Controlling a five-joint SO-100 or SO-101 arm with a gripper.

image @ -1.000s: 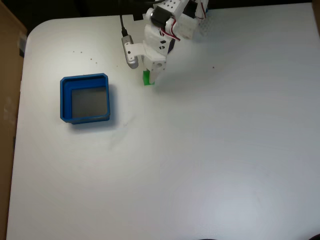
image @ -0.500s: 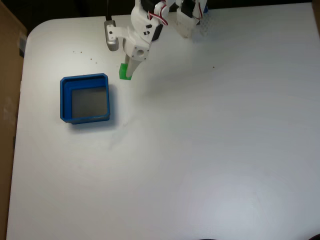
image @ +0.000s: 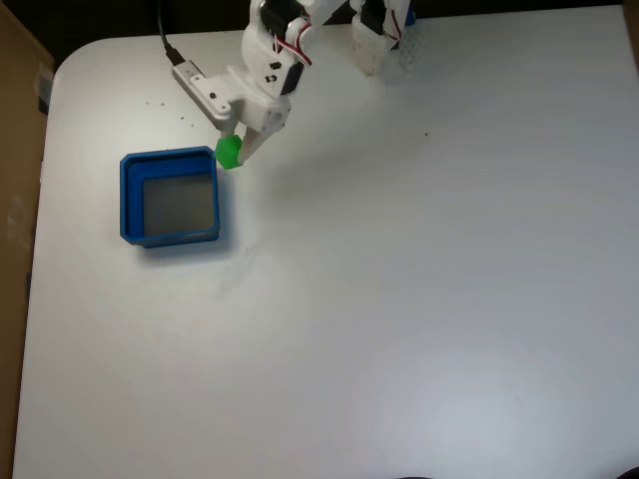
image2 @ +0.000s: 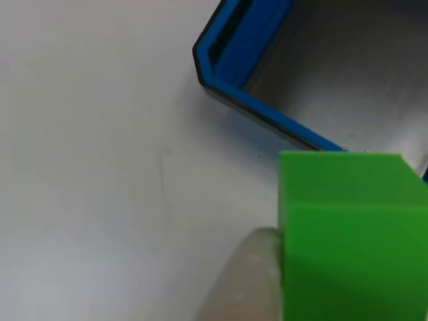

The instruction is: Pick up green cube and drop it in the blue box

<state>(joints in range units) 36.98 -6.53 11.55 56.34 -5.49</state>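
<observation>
Green and plain-faced, the cube [image: 229,152] sits clamped in the gripper [image: 234,150], with a pale finger [image2: 244,281] pressed on its side in the other view. It hangs above the table [image: 399,299], just beside the top right corner of the box [image: 128,200] in the fixed view. I judge this is the carry step; next the arm must pass over the blue wall to the grey floor before the fingers open.

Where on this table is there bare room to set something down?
The whole table right of and below the blue box is bare. It is crowded only at the top, where the gripper holds the green cube beside the box's corner.
</observation>
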